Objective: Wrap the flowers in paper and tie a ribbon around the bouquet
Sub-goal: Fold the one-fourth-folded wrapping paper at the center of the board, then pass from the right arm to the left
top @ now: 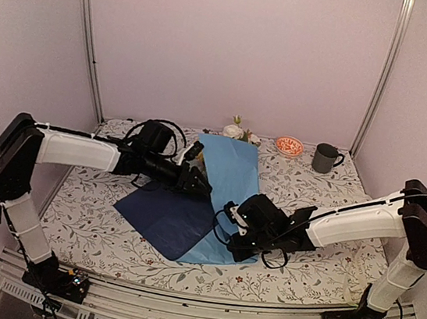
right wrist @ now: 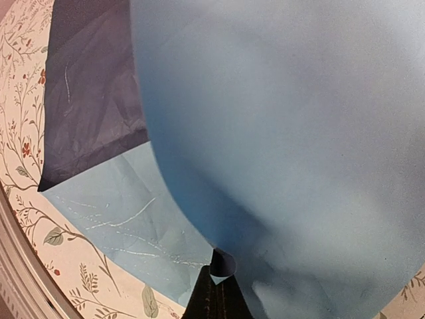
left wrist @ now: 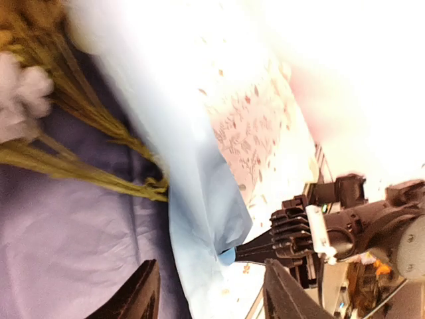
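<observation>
Top external: one paper (top: 232,170), one bunch flowers (top: 235,131); right gripper (right wrist: 216,276) pinching paper, left gripper (left wrist: 212,299) spread.

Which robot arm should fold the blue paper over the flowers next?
Right. The right gripper pinches the paper edge, low over the table. The left gripper hangs open, holding nothing.

The paper (top: 232,170), light-blue flap lifted over its navy face, partly covers the flowers (top: 235,131).
</observation>
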Tool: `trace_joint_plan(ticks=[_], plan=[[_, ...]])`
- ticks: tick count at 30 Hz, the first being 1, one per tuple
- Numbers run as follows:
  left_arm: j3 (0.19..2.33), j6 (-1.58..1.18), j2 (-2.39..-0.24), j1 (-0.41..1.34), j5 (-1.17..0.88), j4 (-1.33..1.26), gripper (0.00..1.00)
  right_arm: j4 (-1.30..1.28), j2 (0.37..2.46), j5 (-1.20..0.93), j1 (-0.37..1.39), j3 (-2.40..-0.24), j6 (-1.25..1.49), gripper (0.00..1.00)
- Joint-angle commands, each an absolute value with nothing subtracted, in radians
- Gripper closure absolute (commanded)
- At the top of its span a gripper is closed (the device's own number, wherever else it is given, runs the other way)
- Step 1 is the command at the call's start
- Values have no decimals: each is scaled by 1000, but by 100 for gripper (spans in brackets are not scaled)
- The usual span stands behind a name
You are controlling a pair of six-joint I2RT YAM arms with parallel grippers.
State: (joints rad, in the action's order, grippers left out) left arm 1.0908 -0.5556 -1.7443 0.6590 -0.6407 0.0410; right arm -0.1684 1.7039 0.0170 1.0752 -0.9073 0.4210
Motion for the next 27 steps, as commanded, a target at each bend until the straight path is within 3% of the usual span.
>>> trace_joint_plan(ticks=[1,4,7,17,27], plan=[[917,-702,-1646,622,-580,-235,40,-163,1732,-5,1085,-942,386,100],[906,-705,-1644,652,-622,-328,35,-170,1741,-12,1084,-953,381,100],[962,-655,-1697,686,-578,-236,30,-177,1744,-12,1085,-960,378,100],[1024,-759,-1876,678,-641,-218,33,-200,1741,-6,1086,-975,367,100],[995,-743,-1863,681,-657,-176,33,-219,1738,1,1094,-980,359,100]])
